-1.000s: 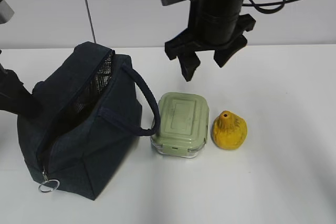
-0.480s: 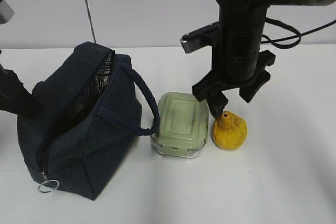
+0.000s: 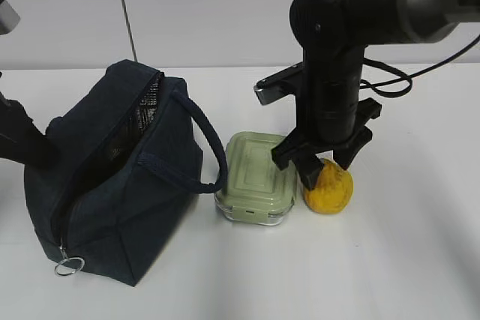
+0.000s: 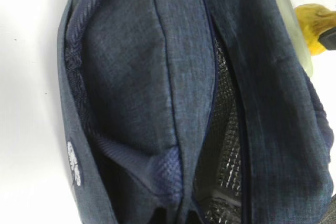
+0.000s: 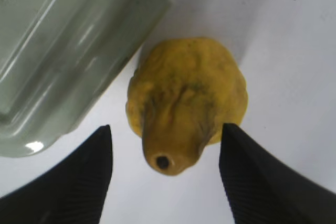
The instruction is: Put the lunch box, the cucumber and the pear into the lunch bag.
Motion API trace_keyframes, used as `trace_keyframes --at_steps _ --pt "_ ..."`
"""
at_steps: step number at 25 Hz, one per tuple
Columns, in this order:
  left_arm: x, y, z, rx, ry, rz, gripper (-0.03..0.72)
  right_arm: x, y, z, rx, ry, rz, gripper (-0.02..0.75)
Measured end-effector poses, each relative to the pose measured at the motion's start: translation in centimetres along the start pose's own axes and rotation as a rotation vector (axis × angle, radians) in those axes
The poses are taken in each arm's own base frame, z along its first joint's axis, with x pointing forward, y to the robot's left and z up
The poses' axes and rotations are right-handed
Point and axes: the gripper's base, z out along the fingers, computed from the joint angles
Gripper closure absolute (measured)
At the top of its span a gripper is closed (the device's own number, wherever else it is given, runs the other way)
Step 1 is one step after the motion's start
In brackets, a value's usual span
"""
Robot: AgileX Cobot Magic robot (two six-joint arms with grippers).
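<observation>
The navy lunch bag (image 3: pixel 112 185) stands at the left with its zipper open; its silver lining shows in the left wrist view (image 4: pixel 223 145). The sage-green lunch box (image 3: pixel 255 176) sits to the right of the bag, and the yellow pear (image 3: pixel 331 189) sits to the right of the box. My right gripper (image 3: pixel 319 161) is open and low over the pear, with one finger on each side of its narrow top (image 5: pixel 165 171). My left gripper (image 4: pixel 176 216) pinches a fold of the bag's rim at the bottom edge of its view. The cucumber is out of view.
The lunch box (image 5: pixel 68 51) lies close to my right gripper's left finger (image 5: pixel 79 182). The bag's looped handle (image 3: pixel 214 151) arches toward the box. The left arm (image 3: pixel 19 140) stands at the left of the bag. A white tabletop (image 3: pixel 405 260) lies all around.
My right gripper has come down from high above the lunch box and moved right, and it now straddles the top of the pear. The bag, the box and the left arm have not moved.
</observation>
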Motion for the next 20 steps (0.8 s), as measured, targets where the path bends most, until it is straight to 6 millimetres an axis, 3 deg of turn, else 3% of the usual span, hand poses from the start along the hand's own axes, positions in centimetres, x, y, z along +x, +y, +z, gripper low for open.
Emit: trace_keyframes --at_steps 3,5,6,10,13,15,20 --pt "0.0 0.0 0.0 -0.001 0.0 0.0 0.686 -0.3 0.1 1.0 0.002 0.01 -0.006 0.3" --pt "0.0 0.0 0.0 -0.001 0.001 0.001 0.686 -0.3 -0.1 1.1 0.029 0.008 -0.019 0.492" --pt "0.0 0.0 0.0 -0.001 0.001 0.001 0.686 -0.4 -0.2 1.1 0.04 0.005 -0.022 0.533" --pt "0.0 0.0 0.0 -0.001 0.001 0.001 0.686 -0.3 -0.6 0.0 0.066 -0.025 -0.019 0.568" --pt "0.0 0.0 0.0 -0.001 0.001 0.001 0.686 0.3 -0.9 -4.3 0.037 -0.144 -0.002 0.572" --pt "0.0 0.0 0.0 -0.001 0.001 0.001 0.686 0.6 -0.6 -8.3 0.001 -0.269 -0.015 0.573" --pt "0.0 0.0 0.0 -0.002 0.001 0.001 0.686 1.0 3.3 -15.7 -0.157 -0.538 -0.15 0.574"
